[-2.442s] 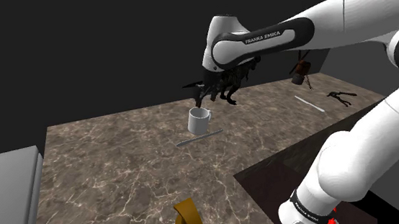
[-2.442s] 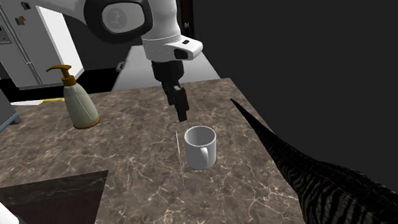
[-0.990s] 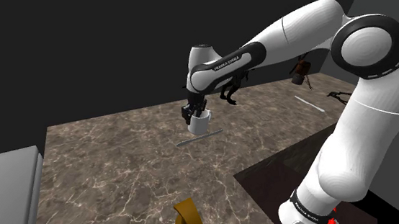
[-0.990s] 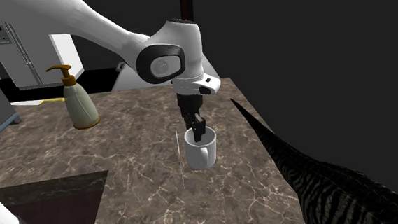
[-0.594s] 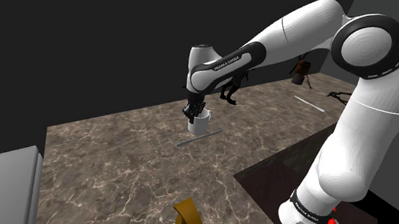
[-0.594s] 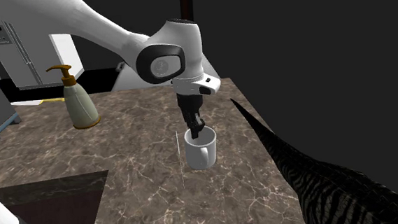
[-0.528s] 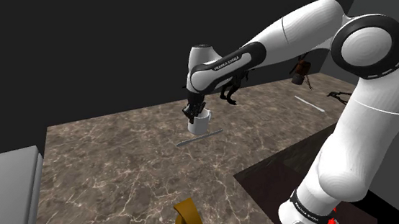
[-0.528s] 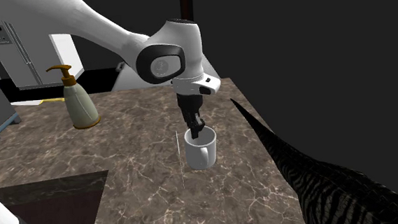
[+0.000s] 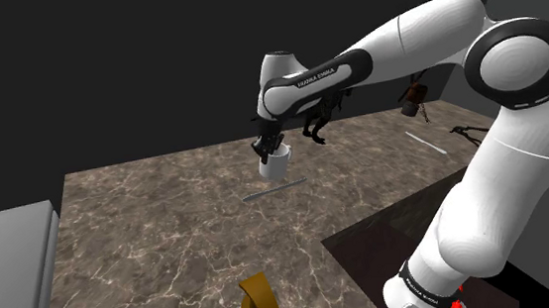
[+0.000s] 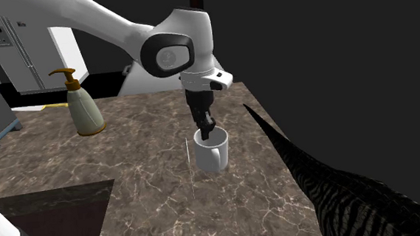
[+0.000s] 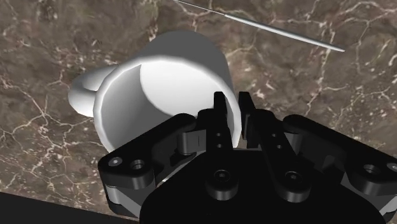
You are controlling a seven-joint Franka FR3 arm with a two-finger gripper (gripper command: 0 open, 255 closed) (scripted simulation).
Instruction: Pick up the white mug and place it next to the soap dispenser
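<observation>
White mug (image 10: 210, 154), black gripper (image 11: 232, 107) clamped on its rim, marbled counter (image 10: 131, 188) beneath, soap dispenser (image 10: 83, 107) well apart

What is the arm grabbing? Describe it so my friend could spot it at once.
On the brown marbled counter, follow the white arm down to its black pincer, shut on the wall of a white mug with a loop handle. It is round and hollow, while its close neighbour is a thin pale rod lying flat.
</observation>
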